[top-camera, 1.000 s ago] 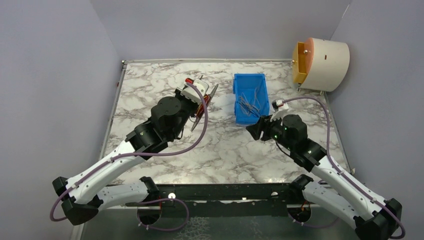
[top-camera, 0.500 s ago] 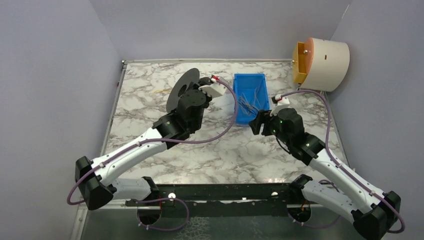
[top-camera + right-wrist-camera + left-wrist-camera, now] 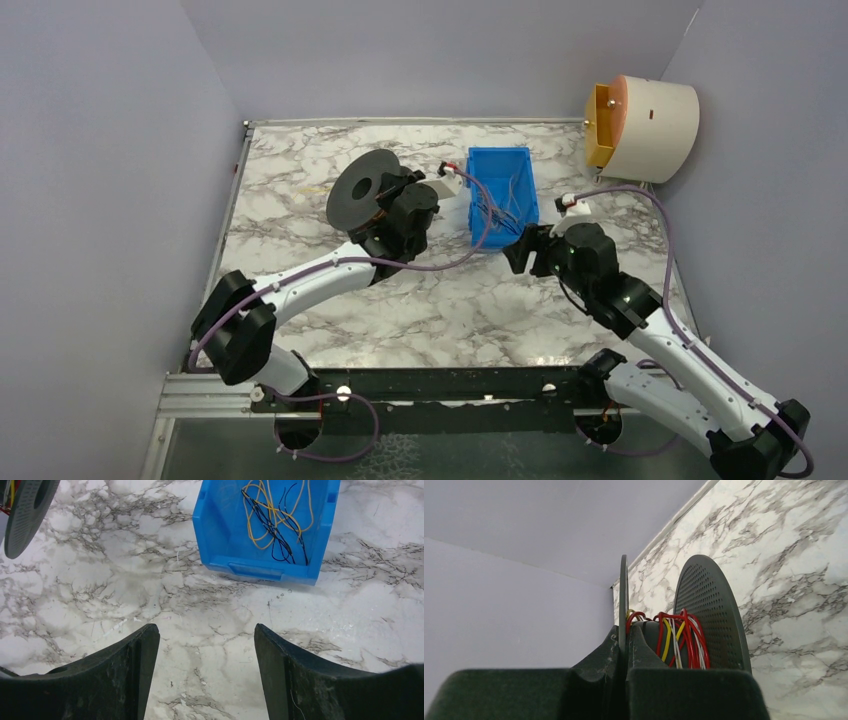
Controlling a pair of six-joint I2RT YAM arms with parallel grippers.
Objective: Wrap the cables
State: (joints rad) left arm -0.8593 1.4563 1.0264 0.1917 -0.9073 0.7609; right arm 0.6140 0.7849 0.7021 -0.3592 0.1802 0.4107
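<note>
Red cables point(image 3: 688, 639) partly hidden (behind left pincer point(image 3: 624, 636) clamping spool point(image 3: 711, 610) flange); right pincer point(image 3: 205, 632) gapes, empty.

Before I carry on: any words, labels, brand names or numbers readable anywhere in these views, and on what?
No text can be read in any view.
The black perforated plastic spool: no marking shows.
The blue plastic bin: plain walls, no label.
The cream drum at the far right: one small dark mark, too small to read.
</note>
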